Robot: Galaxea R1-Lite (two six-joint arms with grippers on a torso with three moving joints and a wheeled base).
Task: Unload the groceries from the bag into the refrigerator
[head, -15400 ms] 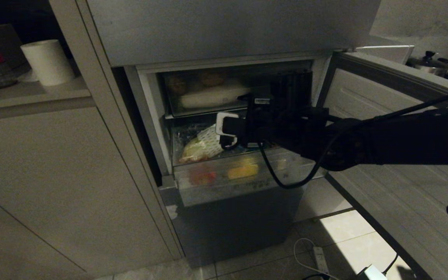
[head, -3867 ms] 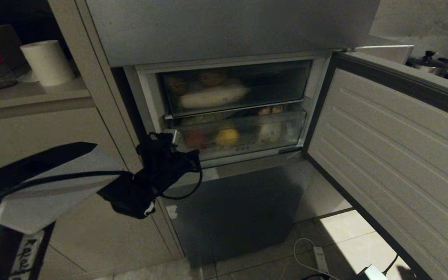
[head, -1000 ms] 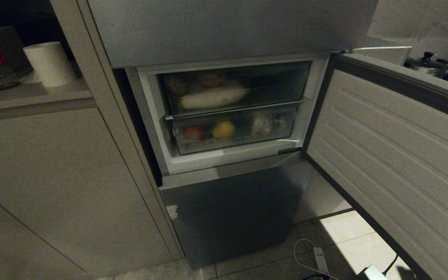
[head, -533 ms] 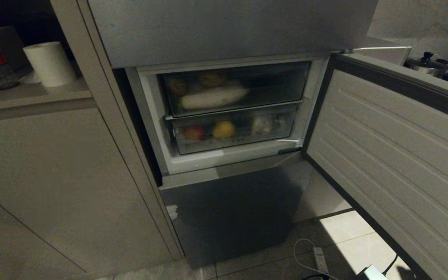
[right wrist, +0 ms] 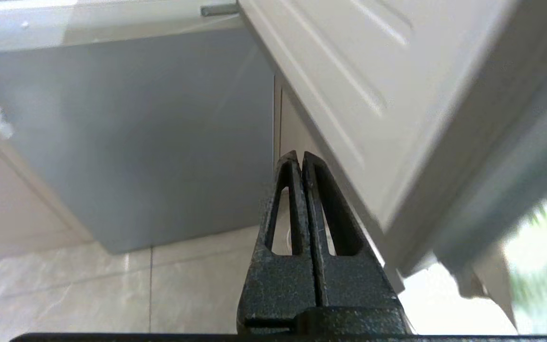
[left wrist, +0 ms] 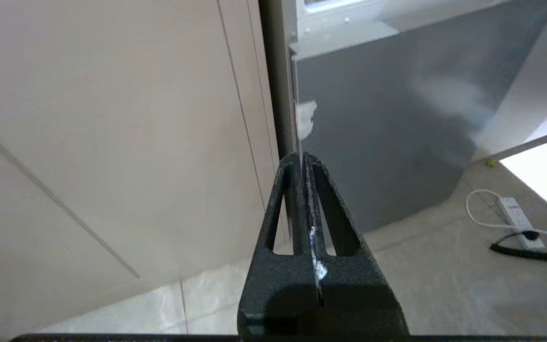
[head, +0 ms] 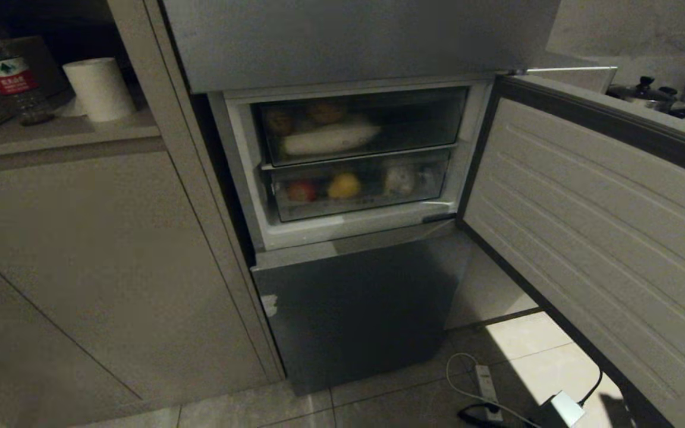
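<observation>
The refrigerator (head: 354, 53) fills the middle of the head view, its middle door (head: 604, 238) swung wide open to the right. Two clear drawers sit pushed in. Groceries lie inside: a long pale pack (head: 330, 138) in the upper drawer, a red fruit (head: 301, 190), a yellow fruit (head: 344, 185) and a pale lump (head: 401, 179) in the lower one. The bag is that pale lump. Neither arm shows in the head view. My left gripper (left wrist: 300, 156) is shut and empty, low before the fridge's bottom door (left wrist: 387, 123). My right gripper (right wrist: 299, 156) is shut and empty, under the open door (right wrist: 349, 76).
A cabinet (head: 93, 255) stands left of the fridge. On its counter are a paper roll (head: 100, 89) and a clear water bottle (head: 6, 71) with a red label. A power strip (head: 488, 385) and cables lie on the tiled floor at the lower right.
The whole head view has shifted, so the camera moved; the fridge now sits slightly higher and the counter items further right. Drawers and door stand as they did a second ago.
</observation>
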